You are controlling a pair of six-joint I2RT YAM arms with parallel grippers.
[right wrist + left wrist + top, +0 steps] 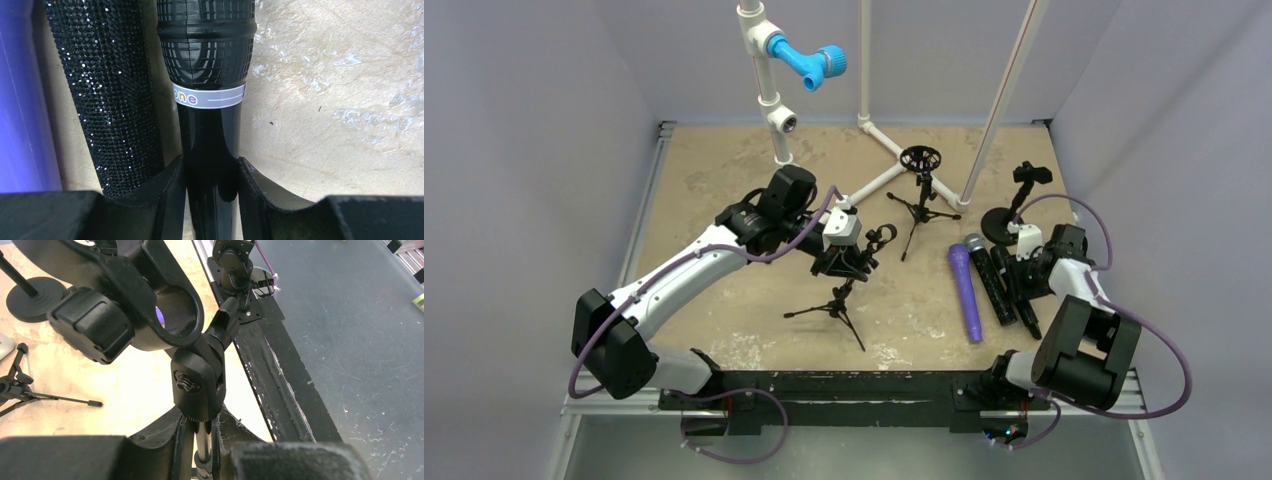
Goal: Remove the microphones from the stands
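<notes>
Tan table (724,180), worn, with white scuffs and patches; the right wrist view shows the same chipped tan surface. Plain grey walls (524,150) close in the left, back and right sides. A white pipe frame (769,95) with a blue fitting (806,62) rises at the back. A black rail (844,385) runs along the near edge, with a dark grey floor (360,340) past it.

The left gripper (849,262) is clenched on the stem of the small tripod stand (839,300) at mid-table, just under its swivel joint. In the left wrist view the fingers (160,435) are pinched on the stem. The clip (150,300) on top is an empty ring.

The microphone (1030,322), glossy black with a grey band under the grille, is off the stand at the table's right side. It lies just beside a glitter microphone (991,285), with a purple microphone (966,295) left of that. The right gripper (1024,285) grasps its handle, and its fingers (167,190) press on both sides below the band. It is resting on the table.

A second tripod (921,200) with a ring mount stands at back centre. A round-base stand (1002,222) sits back right.
</notes>
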